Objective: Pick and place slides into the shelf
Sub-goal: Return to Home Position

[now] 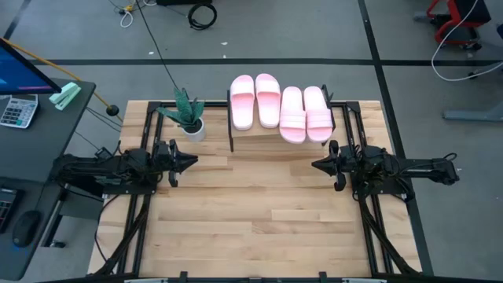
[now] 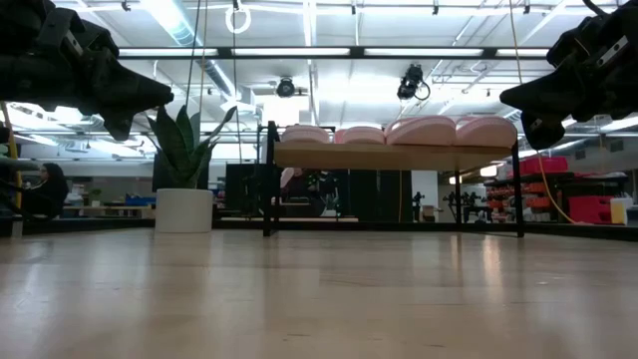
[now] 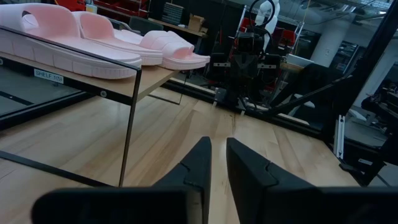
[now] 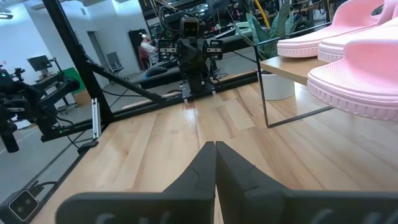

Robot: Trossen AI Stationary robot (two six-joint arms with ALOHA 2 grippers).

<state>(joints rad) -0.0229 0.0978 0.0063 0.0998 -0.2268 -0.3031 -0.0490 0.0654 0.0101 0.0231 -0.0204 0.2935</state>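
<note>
High view: four smooth pale pink rubber slides lie side by side on the shelf, a light wood plank on a thin black frame; left gripper and right gripper face each other, empty. Low view: rounded straps line the plank top. Wrist views: left fingers narrowly parted, right fingers pressed together.

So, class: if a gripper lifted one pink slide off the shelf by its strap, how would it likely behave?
The slides look like thick, moulded rubber, so probably light and slightly flexible, not floppy. The smooth strap may slip between fingers. Flat soles on the shelf suggest no rolling or tipping.
</note>
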